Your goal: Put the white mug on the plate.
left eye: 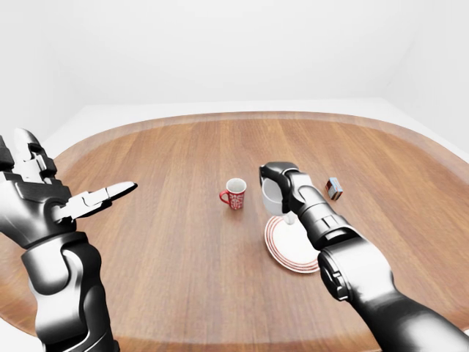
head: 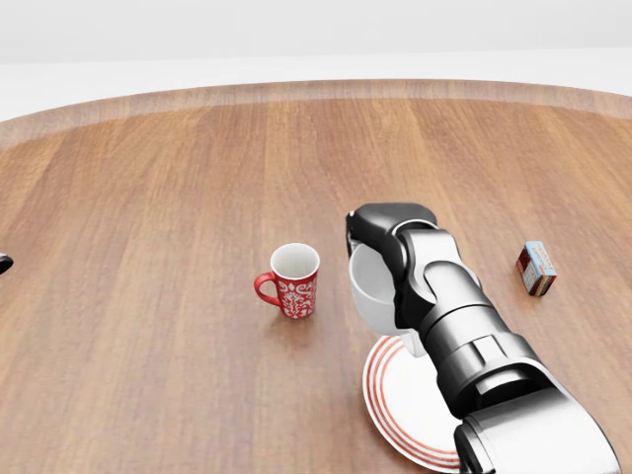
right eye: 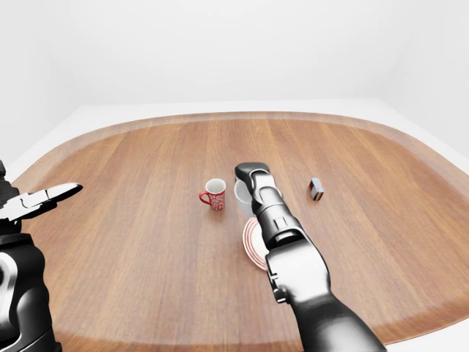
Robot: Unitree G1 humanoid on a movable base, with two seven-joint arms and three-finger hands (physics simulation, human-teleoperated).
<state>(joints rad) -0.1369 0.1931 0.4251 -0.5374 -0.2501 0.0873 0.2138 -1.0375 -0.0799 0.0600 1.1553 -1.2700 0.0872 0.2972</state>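
**A:** White mug (head: 371,288) is in my right hand (head: 387,237), fingers wrapped over its rim and side, so I count it as clamped. It hangs just off the plate's (head: 415,405) upper-left rim, toward the counter's middle, and looks lifted clear of the wood, though I can't be sure of the gap.

**B:** Which step are you on?

**A:** The carry, I'd say. The grasp looks made and the placing is not yet done. The plate sits near the counter's (left eye: 168,249) lower edge, right of centre, and my own forearm covers much of it in the head view.

**B:** What does the next move want?

**A:** Bring the mug over the plate's centre, lower it upright until it seats inside the red rings, then part the fingers. I'd lean on the eye views, since the arm hides the landing spot.

**B:** Anything in the way?

**A:** A red patterned mug (head: 292,281) stands just beside the white one, on its left; a sideways swing could clip it. A small box (head: 536,268) lies well apart toward the right edge. My left hand (left eye: 91,199) is held up over the left edge with fingers spread, holding nothing
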